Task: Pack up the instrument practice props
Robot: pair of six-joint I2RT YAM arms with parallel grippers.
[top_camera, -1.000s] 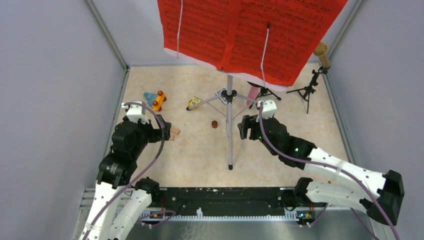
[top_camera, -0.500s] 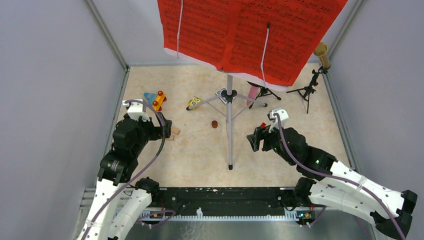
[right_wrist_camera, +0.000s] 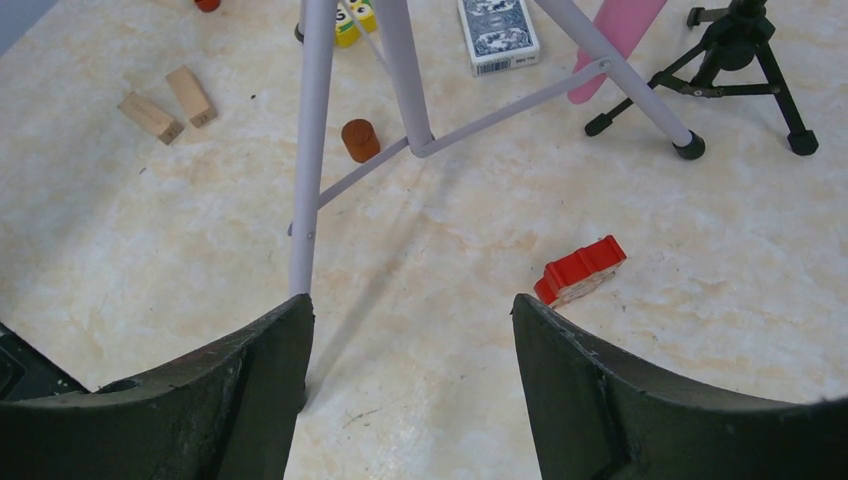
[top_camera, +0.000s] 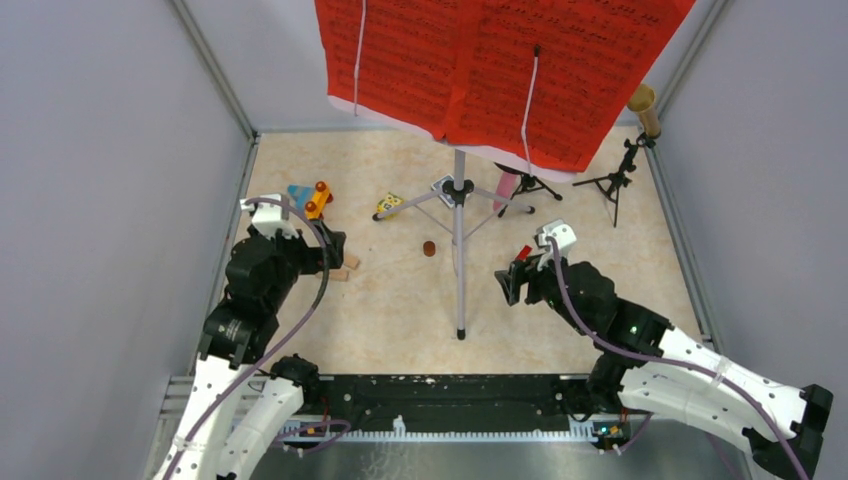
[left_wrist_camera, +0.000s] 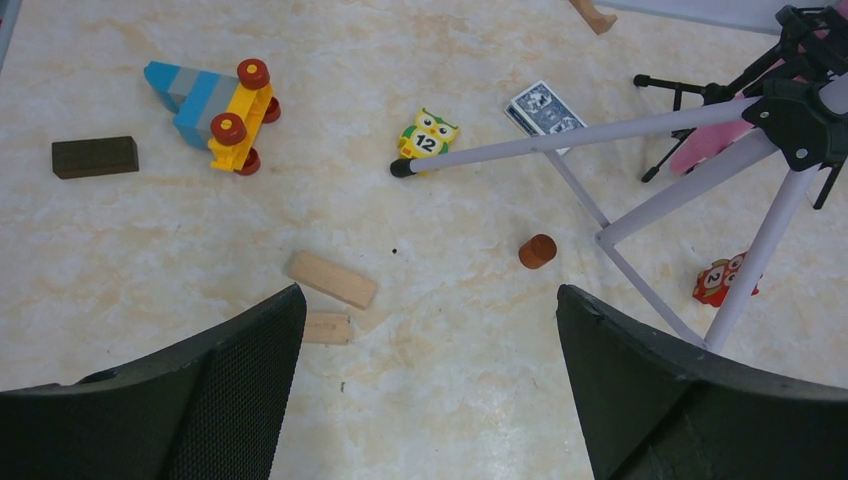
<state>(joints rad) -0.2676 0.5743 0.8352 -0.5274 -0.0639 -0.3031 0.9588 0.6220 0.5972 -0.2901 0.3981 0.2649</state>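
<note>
Red sheet-music pages (top_camera: 500, 70) lie on the stand's tray, whose pale edge (top_camera: 400, 120) peeks out below them. The silver tripod pole (top_camera: 459, 240) stands mid-table. Behind it a pink microphone (top_camera: 506, 186) leans by a small black tripod (top_camera: 530, 185). At the back right a gold microphone (top_camera: 643, 108) sits on another black tripod (top_camera: 612, 182). My right gripper (right_wrist_camera: 412, 305) is open and empty, with one tripod leg (right_wrist_camera: 305, 200) ending at its left finger. My left gripper (left_wrist_camera: 430, 300) is wide open over bare floor near two wooden blocks (left_wrist_camera: 330, 280).
A blue-and-yellow toy car (left_wrist_camera: 215, 110), an owl tile (left_wrist_camera: 428, 133), a brown cylinder (left_wrist_camera: 537, 251), a dark brick (left_wrist_camera: 95, 157), a blue card deck (right_wrist_camera: 497, 35) and a red toy (right_wrist_camera: 580, 270) are scattered about. Grey walls close in both sides.
My right gripper has drawn back from the pole, toward the near edge and slightly right. The left arm has hardly moved.
</note>
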